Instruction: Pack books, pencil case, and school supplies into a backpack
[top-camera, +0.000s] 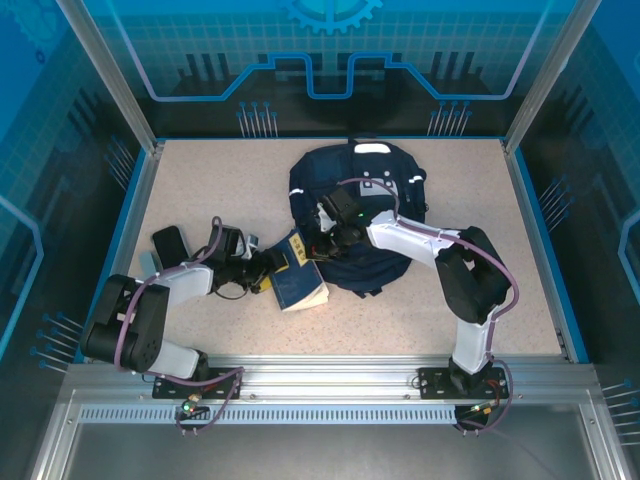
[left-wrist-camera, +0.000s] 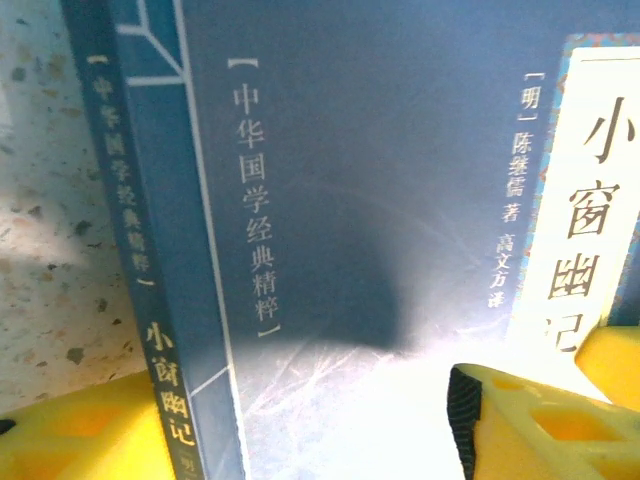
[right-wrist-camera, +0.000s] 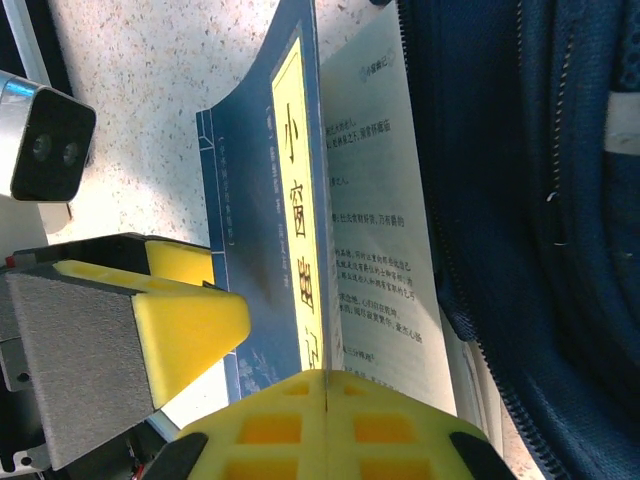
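Top external view is showing me the blue book (top-camera: 295, 278) lying on the table (top-camera: 200, 190) just off the near-left side of the backpack (top-camera: 370, 200), with its far corner touching the fabric. I am working it from both sides. The left claw (top-camera: 262, 268) is sitting on the side of the book away from the backpack, and the right claw (top-camera: 325, 240) is reaching in from over the backpack.

On the right wrist camera, the right claw (right-wrist-camera: 326, 385) is pressed together and pinching the front cover alone. The cover (right-wrist-camera: 255, 200) is standing up off the printed first page, with the backpack (right-wrist-camera: 520, 200) and its zipper just beyond. On the left wrist camera, the left claw (left-wrist-camera: 300, 390) is spread wide, one finger either side of the book (left-wrist-camera: 350, 200). I cannot tell whether either finger is touching it.

I am judging the step as closing this book and setting it down on the table. Holding only a cover is weak, since the pages will probably sag and fan open if I lift. I am planning to close the left claw on the spine side first, so the whole block is being carried. Then I would ease the cover shut and lay the book flat on the table. I would go slowly and watch for snagging fabric.
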